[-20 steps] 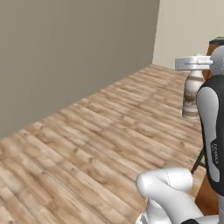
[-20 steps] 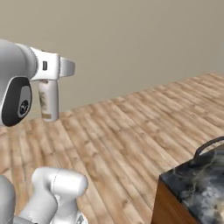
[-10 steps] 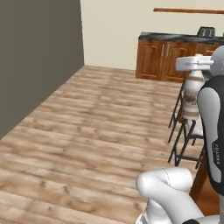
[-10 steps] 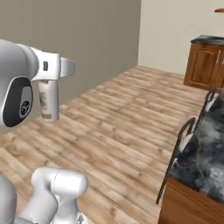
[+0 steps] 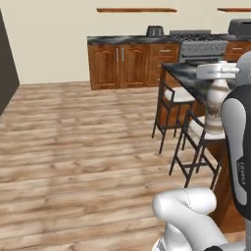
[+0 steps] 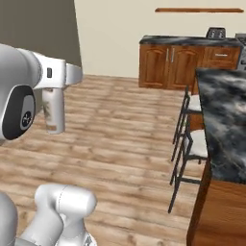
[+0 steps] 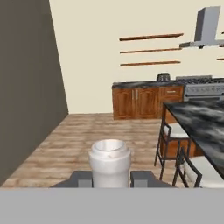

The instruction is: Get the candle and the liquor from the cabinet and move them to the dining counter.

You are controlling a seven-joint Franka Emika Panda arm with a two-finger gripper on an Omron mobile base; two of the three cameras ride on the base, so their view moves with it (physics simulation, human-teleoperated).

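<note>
My gripper is shut on the liquor, a small cream and brown bottle with a pale cap that hangs from the hand. In the left base view the liquor hangs under the gripper, in front of the dining counter. The right base view has the liquor at the left under the gripper, well left of the marbled dining counter. The candle and the cabinet are out of view.
Cream-seated stools with black frames stand along the island's left side. Wooden base cabinets with a dark worktop, a stove and wall shelves line the far wall. Wood floor lies open to the left; a dark wall stands at the far left.
The whole picture has swung: the base has turned, and the island, stools and far kitchen wall have come into view. The bottle stays in the shut gripper.
</note>
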